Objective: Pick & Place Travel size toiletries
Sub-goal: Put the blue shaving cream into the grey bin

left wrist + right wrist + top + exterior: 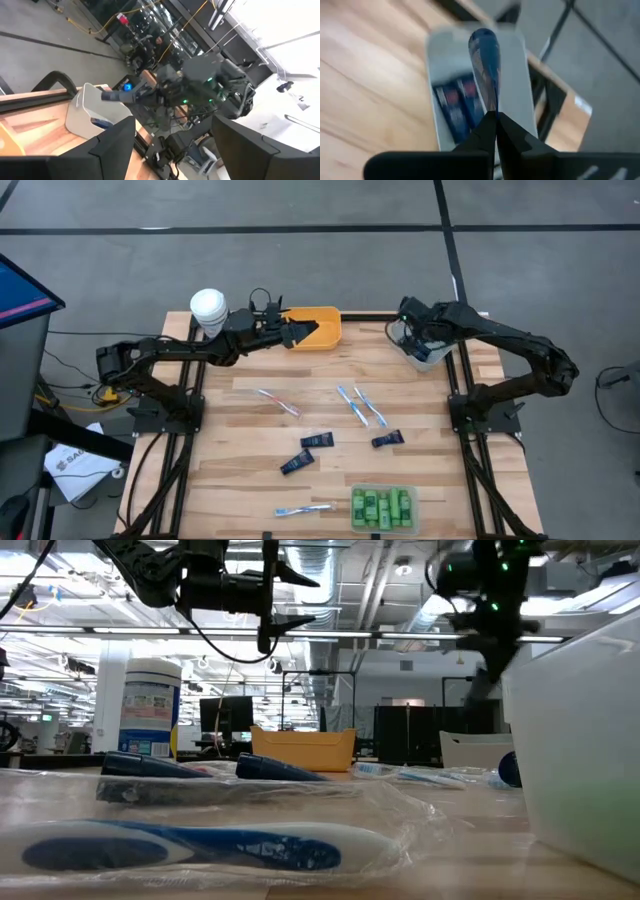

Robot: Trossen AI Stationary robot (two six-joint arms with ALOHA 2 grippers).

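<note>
My right gripper [496, 117] is shut on a dark navy tube [485, 60] above the grey bin [520, 85], where two more navy tubes [456, 105] lie. My left gripper [172, 150] is open and holds nothing; it hovers over the orange bin [325, 330] at the far edge. Loose on the table lie three navy tubes [317, 440], a pink toothbrush [278, 402] and light-blue toothbrushes [358, 406]; another toothbrush [305, 509] rests near the front edge. Green bottles [383, 507] fill a clear bin. My right gripper pinches the navy tube by one end [491, 106] between its two fingertips. The tube runs on from the fingers in line with them, lifted clear, and its free end [482, 37] hangs over the grey bin.
A large white-lidded canister [208, 307] stands at the far left corner beside the orange bin. The clear bin [590, 760] looms close on the low view's right. Bare wood lies between the loose items and along the left side of the table.
</note>
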